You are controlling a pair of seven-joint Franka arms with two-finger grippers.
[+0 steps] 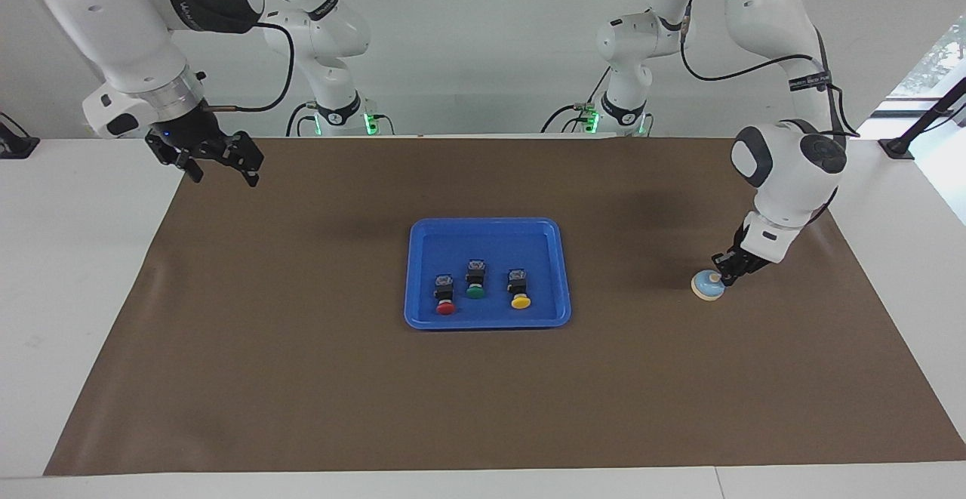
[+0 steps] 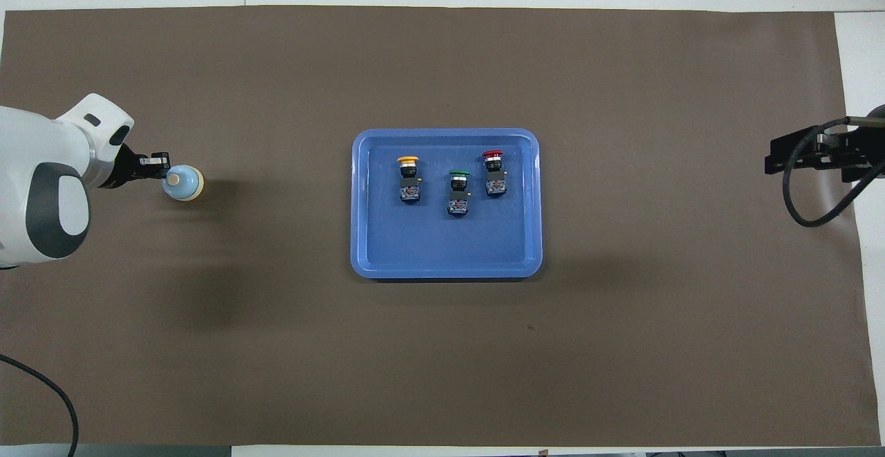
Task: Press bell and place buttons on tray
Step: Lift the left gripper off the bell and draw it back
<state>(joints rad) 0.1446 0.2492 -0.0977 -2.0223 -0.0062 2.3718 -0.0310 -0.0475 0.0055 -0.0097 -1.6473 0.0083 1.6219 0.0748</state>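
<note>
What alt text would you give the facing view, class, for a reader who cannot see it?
The left gripper, shut, sits low at the edge of the light blue bell toward the left arm's end of a brown mat. Red, green and yellow buttons lie in the blue tray mid-table. The right gripper waits open, raised over the mat's other end.

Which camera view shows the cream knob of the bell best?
The overhead view: the bell is seen from above, with its cream knob clear in the middle of the blue dome and the left gripper beside it. In the facing view the bell is low and slanted, and the gripper partly hides the knob.
</note>
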